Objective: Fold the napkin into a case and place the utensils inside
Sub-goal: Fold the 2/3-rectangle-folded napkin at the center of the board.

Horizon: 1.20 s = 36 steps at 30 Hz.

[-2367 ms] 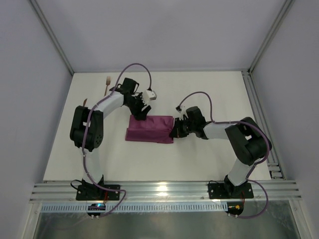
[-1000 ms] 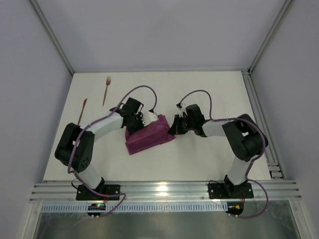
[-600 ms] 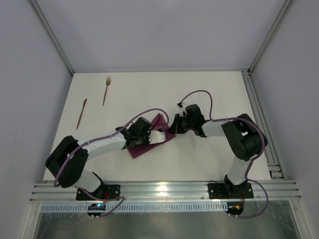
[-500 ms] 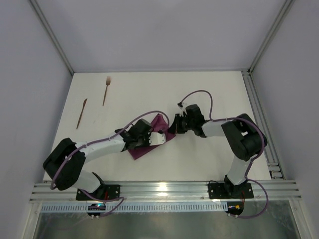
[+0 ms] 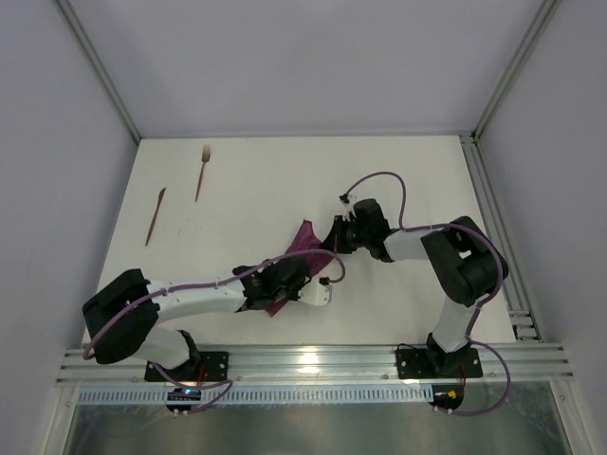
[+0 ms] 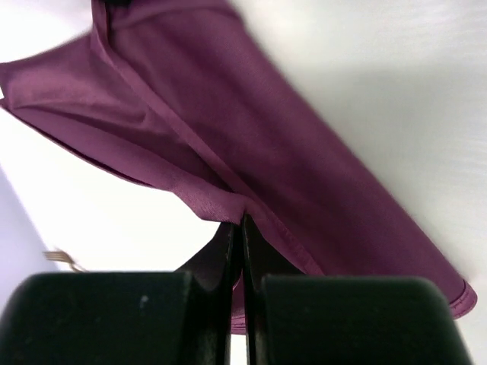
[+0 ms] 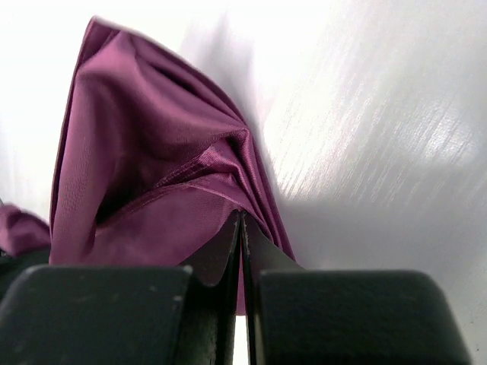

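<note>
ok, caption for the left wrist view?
Left gripper pinching a folded edge of the purple napkin over the white table.

White table point(image 5: 398, 180) inside a pale grey booth.
Back wall point(image 5: 303, 66) + side walls point(image 5: 47, 190) plain; alu posts point(image 5: 100, 71) run up the corners. Slotted alu rail point(image 5: 313, 362) along near edge, second rail point(image 5: 477, 175) down right side. Light soft, prob. from above; glare spot on near rail.

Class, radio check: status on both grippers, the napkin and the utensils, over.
Left gripper shut on napkin. Right gripper shut on its other end. Fork, knife far left, untouched. Nothing in the way.
</note>
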{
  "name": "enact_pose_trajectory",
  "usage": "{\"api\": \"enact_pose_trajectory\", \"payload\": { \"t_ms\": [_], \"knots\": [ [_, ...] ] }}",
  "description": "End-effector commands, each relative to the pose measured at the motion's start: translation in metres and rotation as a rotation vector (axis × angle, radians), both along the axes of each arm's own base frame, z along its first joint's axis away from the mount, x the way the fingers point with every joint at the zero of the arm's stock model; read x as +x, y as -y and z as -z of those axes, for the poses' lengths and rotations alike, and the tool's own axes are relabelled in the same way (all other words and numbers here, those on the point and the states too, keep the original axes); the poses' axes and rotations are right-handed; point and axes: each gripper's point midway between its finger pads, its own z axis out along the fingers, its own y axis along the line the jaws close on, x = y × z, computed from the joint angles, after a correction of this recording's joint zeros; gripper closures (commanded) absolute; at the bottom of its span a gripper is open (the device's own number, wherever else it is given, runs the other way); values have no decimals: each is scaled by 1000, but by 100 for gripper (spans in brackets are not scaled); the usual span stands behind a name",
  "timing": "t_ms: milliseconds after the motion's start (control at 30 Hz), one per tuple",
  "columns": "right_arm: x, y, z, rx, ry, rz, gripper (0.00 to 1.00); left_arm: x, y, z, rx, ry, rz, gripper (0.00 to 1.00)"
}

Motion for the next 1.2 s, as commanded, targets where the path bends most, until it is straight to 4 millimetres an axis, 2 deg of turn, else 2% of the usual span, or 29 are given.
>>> {"api": "enact_pose_trajectory", "payload": {
  "t_ms": [0, 33, 167, 333, 567, 733, 833, 933, 1067, 1167],
  "knots": [
    [4, 7, 10, -33, -2, 39, 95, -5, 19, -8, 22, 110, 70, 99],
    [4, 6, 10, -31, -1, 38, 95, -13, 26, -5, 34, 116, 106, 98],
    [3, 6, 10, -28, -3, 41, 95, -21, 30, 14, 108, 126, 140, 98],
    [3, 8, 10, -33, 0, 41, 95, -31, 21, 36, 191, 128, 181, 96],
    [3, 8, 2, -39, 15, 32, 94, -34, 18, 46, 239, 124, 205, 94],
    [4, 15, -20, -52, 62, 7, 89, -41, 12, 54, 245, 78, 199, 94],
    [6, 18, -38, -40, 93, -17, 84, -45, 12, 59, 236, 50, 192, 94],
    [9, 38, -49, -69, 107, 7, 80, -46, 11, 62, 237, 34, 180, 94],
    [12, 51, -67, -107, 152, 8, 70, -47, 11, 65, 244, 24, 177, 94],
    [12, 44, -83, -76, 181, -24, 53, -48, 10, 65, 243, 17, 177, 94]
  ]
}}
